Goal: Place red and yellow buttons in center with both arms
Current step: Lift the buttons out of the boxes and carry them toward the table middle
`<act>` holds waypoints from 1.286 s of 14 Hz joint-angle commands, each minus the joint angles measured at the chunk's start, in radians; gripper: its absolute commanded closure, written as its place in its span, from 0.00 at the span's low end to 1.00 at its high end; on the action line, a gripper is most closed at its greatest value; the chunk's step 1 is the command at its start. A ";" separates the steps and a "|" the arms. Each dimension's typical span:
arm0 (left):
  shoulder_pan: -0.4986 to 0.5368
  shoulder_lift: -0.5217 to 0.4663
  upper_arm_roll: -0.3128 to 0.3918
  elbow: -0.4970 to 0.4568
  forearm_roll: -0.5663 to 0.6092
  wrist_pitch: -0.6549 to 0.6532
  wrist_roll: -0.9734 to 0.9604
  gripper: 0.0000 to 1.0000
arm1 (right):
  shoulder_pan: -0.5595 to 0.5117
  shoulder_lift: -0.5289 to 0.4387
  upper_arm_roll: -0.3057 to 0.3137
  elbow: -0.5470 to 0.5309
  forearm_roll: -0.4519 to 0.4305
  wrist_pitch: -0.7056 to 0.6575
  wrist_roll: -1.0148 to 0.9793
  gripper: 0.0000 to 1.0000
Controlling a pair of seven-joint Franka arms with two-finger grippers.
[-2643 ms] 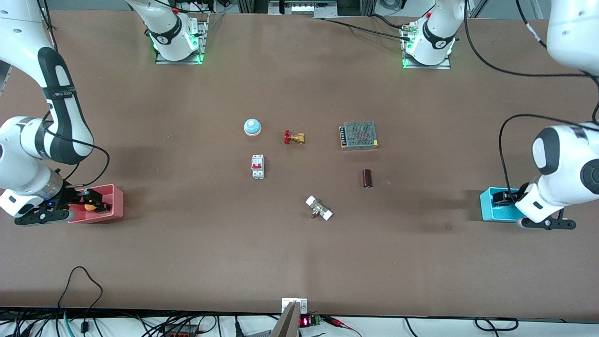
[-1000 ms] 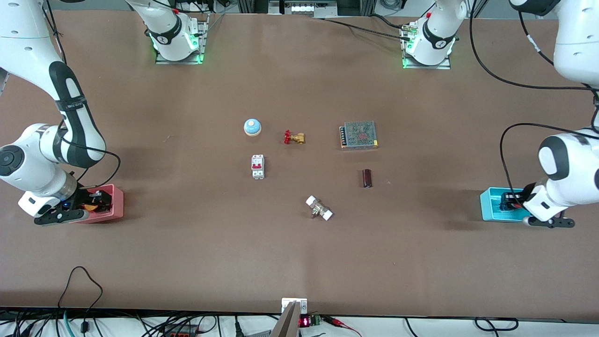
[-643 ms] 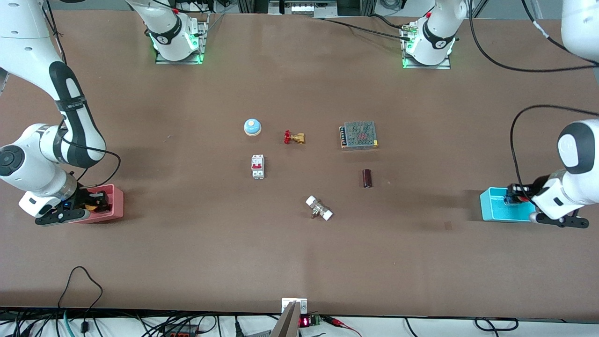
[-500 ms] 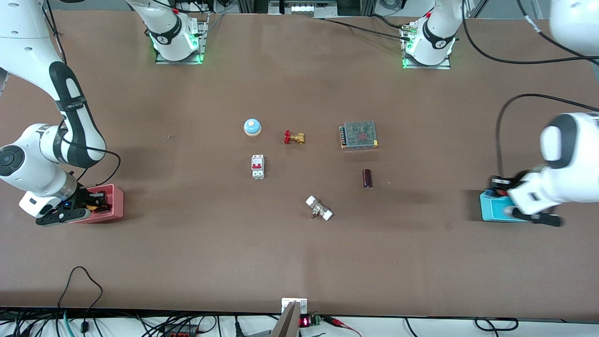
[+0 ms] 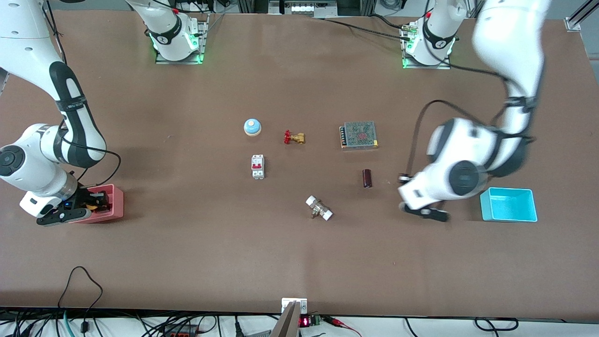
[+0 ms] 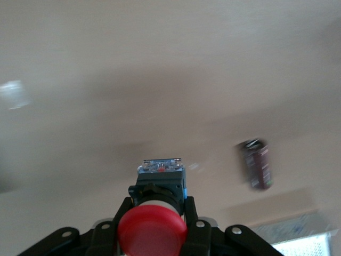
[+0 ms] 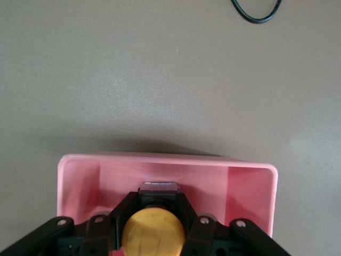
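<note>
My left gripper (image 5: 403,179) is shut on the red button (image 6: 152,230) and holds it in the air over bare tabletop, between the dark red cylinder (image 5: 367,178) and the blue bin (image 5: 508,204). In the left wrist view the black fingers (image 6: 190,205) clamp the button's black base. The red button is hidden in the front view. My right gripper (image 5: 93,202) is inside the pink bin (image 5: 114,206) at the right arm's end, shut on the yellow button (image 7: 153,232). A bit of its orange cap (image 5: 96,204) shows in the front view.
A pale blue dome (image 5: 252,127), a brass valve with a red handle (image 5: 294,137), a white circuit breaker (image 5: 258,166), a metal power supply (image 5: 359,135) and a white-ended fitting (image 5: 319,208) lie around the table's middle. The blue bin holds nothing.
The left arm has lifted the red button out of the blue bin and swung it toward the table's middle. The right gripper has stayed in the pink bin on the yellow button.
</note>
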 commanded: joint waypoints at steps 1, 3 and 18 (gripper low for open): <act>-0.031 0.018 0.012 -0.003 -0.010 0.037 -0.055 0.92 | -0.014 -0.012 0.011 -0.009 -0.006 0.009 -0.032 0.64; -0.022 0.017 0.012 -0.017 -0.012 0.041 -0.061 0.91 | -0.022 -0.050 0.014 -0.010 -0.005 -0.036 -0.066 0.64; -0.004 -0.087 0.017 -0.354 -0.010 0.351 -0.141 0.00 | 0.203 -0.287 0.232 -0.146 -0.063 -0.323 0.624 0.64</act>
